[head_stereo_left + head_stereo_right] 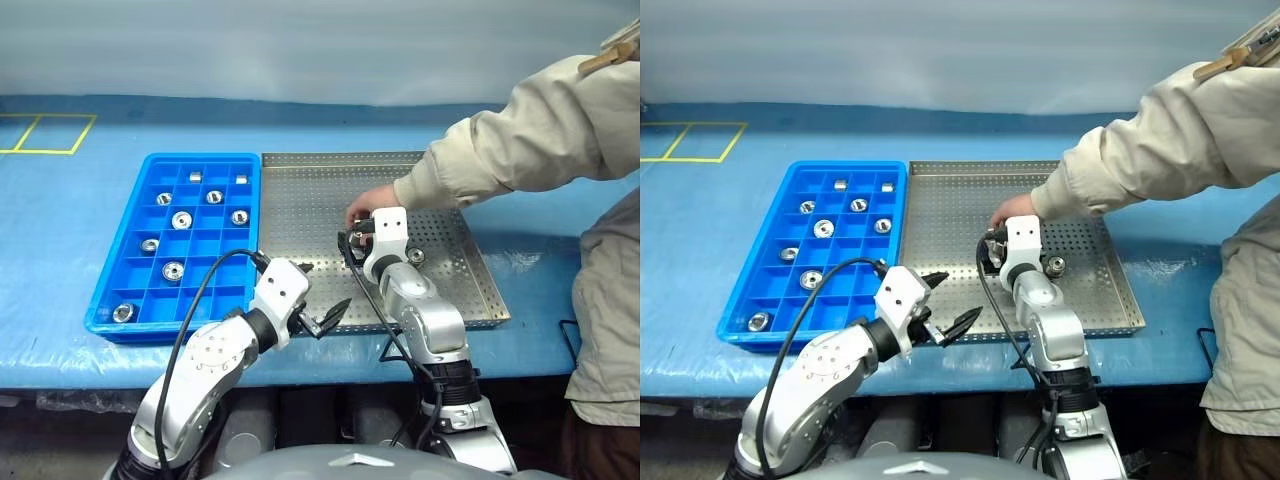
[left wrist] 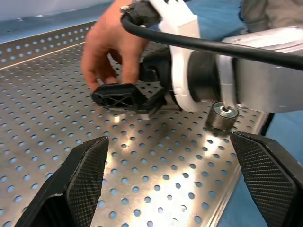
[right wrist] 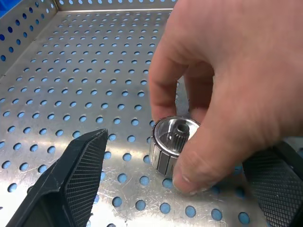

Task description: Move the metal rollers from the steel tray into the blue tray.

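Resting between the open right end effector (image 3: 175, 189) fingers, a roller (image 3: 171, 142).

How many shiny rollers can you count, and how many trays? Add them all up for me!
Metal rollers: 11 (9 in the blue tray, 2 at the steel tray, one of them pinched in a person's hand)
Trays: 2 (blue tray, steel tray)
Total: 13
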You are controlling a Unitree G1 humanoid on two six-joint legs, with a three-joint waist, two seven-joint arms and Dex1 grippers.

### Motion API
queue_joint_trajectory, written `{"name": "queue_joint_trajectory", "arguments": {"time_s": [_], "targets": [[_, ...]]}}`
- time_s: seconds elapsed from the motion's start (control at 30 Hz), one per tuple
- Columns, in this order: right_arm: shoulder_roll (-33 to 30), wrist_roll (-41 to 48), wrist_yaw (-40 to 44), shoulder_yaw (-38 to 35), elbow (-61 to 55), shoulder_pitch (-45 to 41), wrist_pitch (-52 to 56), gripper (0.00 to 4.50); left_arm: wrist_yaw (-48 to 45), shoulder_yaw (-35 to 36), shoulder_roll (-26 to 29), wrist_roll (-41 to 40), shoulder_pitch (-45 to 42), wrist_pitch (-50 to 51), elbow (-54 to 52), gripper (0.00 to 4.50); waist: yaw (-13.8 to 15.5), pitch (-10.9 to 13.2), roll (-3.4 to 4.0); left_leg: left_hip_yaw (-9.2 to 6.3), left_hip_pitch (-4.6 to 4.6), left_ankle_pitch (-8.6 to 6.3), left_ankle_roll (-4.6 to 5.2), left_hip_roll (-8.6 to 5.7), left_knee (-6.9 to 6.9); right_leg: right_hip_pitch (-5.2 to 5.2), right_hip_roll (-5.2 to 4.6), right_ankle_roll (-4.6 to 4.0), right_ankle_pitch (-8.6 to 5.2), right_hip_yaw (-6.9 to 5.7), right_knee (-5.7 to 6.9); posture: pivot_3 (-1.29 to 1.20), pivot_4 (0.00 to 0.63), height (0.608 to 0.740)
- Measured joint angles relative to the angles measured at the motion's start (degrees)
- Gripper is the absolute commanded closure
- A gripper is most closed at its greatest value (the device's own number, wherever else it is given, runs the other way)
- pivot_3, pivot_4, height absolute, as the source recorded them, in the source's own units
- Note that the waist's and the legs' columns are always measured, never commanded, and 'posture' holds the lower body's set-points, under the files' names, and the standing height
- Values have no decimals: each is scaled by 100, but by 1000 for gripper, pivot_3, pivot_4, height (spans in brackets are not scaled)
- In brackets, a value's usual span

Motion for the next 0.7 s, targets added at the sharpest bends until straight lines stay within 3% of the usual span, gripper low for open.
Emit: {"name": "queue_joint_trajectory", "arguments": {"time_s": [0.7], "targets": [[28, -22, -5, 50, 5, 59, 9, 0, 192, 7, -74, 4, -84, 129, 106, 21, -2, 1, 2, 1, 0, 0, 0, 0, 0, -1, 0, 1, 0, 1, -1, 124, 150, 740]]}}
